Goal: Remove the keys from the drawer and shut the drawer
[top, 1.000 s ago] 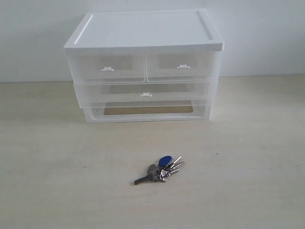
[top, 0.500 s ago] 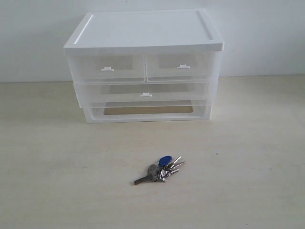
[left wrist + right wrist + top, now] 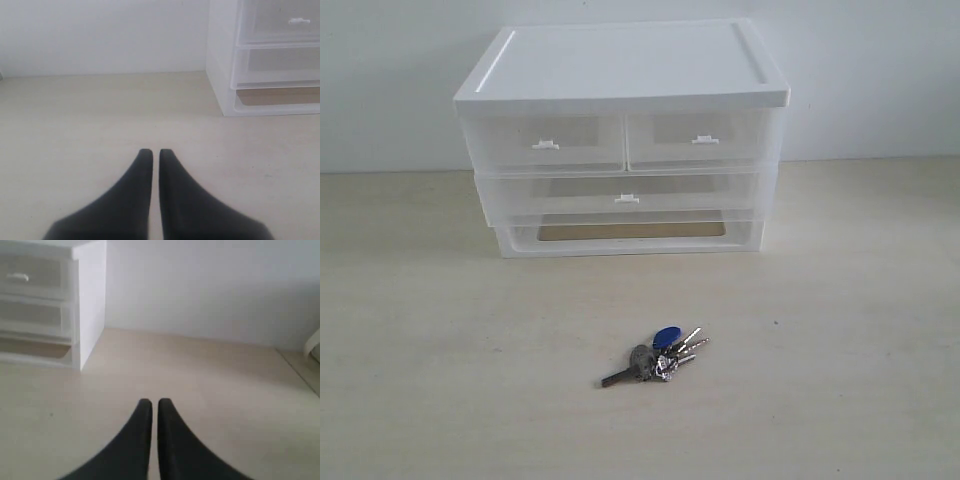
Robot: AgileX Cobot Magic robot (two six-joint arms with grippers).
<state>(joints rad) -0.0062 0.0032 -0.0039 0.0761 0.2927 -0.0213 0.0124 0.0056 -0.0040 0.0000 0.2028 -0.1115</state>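
Exterior view, upper middle of the frame: white plastic drawer unit [image 3: 620,62] with a flat lid, standing on the table. Across its middle tier, full-width drawer [image 3: 625,195], pushed in flush. Above it, side by side, the drawer [image 3: 545,140] at upper left and its twin upper right drawer [image 3: 705,138], both shut as well. Fronts frosted, so contents not to be made out. Below, an open bottom tier [image 3: 630,231] showing a tan surface inside. Pale wood-grain table [image 3: 440,330] filling the lower half of the frame, plain white wall [image 3: 880,70] behind. Left wrist view: left gripper [image 3: 151,152], dark fingers pressed nearly together with only a thin slit between, pinching nothing. Right wrist view: right gripper [image 3: 151,402], fingers likewise closed on nothing. Lower middle of the exterior frame: the keys [image 3: 658,358], lying on the table outside every drawer, well apart from the unit, blue tag and grey fob showing. Counted: one unit, three drawers, three white tab handles, two grippers, one bunch of keys.
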